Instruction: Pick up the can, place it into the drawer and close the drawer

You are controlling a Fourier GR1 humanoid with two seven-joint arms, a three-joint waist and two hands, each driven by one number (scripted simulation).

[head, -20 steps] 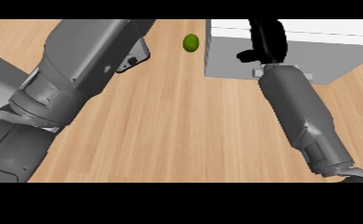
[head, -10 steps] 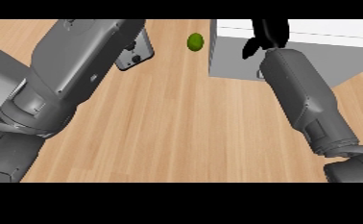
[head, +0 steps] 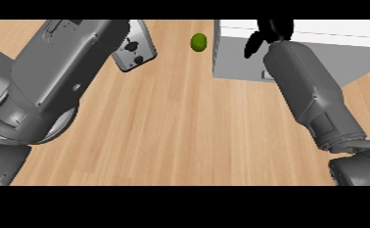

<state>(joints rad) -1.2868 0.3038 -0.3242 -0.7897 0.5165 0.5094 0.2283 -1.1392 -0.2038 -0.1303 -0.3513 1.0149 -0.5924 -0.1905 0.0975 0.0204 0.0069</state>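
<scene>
No can shows in the head view. The drawer [head: 327,29], a white-rimmed box with a grey side, sits at the top right of the wooden counter. My right hand [head: 269,32] is over the drawer's left part, cut off by the view's top edge, and my grey right forearm hides what lies under it. Whether this hand holds anything cannot be seen. My left forearm [head: 57,75] fills the left side; a grey device with black knobs lies on the counter beside its end, and the left hand itself is out of view.
A small green oval object [head: 198,42] lies on the counter just left of the drawer. Bare wood [head: 180,124] spreads between the two forearms.
My right arm has stretched farther away, so the hand now sits higher over the drawer at the top edge. The left forearm has swung a little to the left.
</scene>
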